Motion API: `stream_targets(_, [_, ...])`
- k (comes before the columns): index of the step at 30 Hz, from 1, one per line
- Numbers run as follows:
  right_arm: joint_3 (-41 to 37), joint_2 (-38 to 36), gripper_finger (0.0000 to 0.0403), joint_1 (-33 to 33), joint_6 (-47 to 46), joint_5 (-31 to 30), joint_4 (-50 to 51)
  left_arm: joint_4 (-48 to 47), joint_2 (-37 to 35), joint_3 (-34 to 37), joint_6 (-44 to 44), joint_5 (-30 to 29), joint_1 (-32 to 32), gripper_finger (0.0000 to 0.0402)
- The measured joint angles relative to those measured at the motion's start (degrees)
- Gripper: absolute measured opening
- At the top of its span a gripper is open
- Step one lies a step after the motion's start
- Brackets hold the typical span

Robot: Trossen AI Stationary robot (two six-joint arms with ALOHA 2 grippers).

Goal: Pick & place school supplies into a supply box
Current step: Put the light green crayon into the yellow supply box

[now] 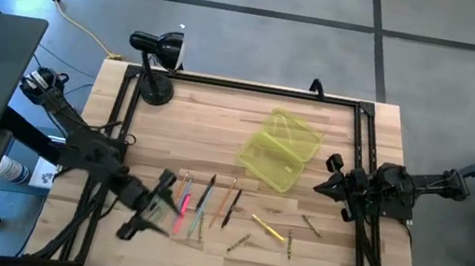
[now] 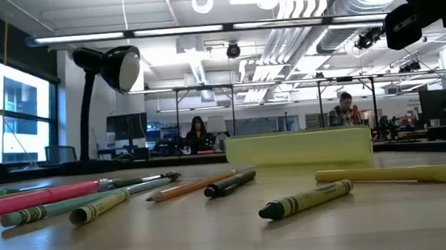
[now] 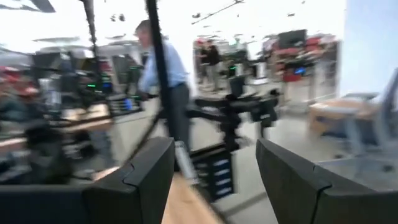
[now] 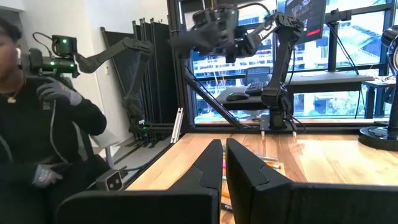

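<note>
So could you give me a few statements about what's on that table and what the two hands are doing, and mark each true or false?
1. The yellow-green supply box lies open on the table. True.
2. The left hand is shut tight. False: its fingers stand apart, near the pens.
3. The right hand is shut. True.
4. All pens are inside the box. False: they lie on the table.
5. A black lamp stands at a table corner. True.
</note>
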State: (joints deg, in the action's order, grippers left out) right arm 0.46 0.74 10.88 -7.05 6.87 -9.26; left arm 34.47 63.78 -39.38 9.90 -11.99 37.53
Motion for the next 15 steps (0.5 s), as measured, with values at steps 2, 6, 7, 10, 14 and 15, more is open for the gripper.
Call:
stream_targets(2, [0.0, 0.0, 0.0, 0.0, 0.0, 0.0, 0.0, 0.1, -0.1, 0.0, 1.0, 0.7, -3.0, 0.026])
stream_targets(6, [0.0, 0.0, 0.0, 0.0, 0.0, 0.0, 0.0, -1.1, 0.0, 0.0, -1.0, 1.0, -7.7, 0.026])
stream_targets(7, [0.0, 0.0, 0.0, 0.0, 0.0, 0.0, 0.0, -1.5, 0.1, 0.0, -1.9, 1.0, -8.9, 0.026])
stream_targets(10, [0.0, 0.0, 0.0, 0.0, 0.0, 0.0, 0.0, -2.9, 0.3, 0.0, -5.6, 1.0, -11.2, 0.026])
stream_targets(14, [0.0, 0.0, 0.0, 0.0, 0.0, 0.0, 0.0, -2.9, 0.2, 0.0, -7.2, 1.5, -13.3, 0.026])
stream_targets(15, [0.0, 0.0, 0.0, 0.0, 0.0, 0.0, 0.0, -3.0, 0.2, 0.0, -7.2, 1.4, -13.7, 0.026])
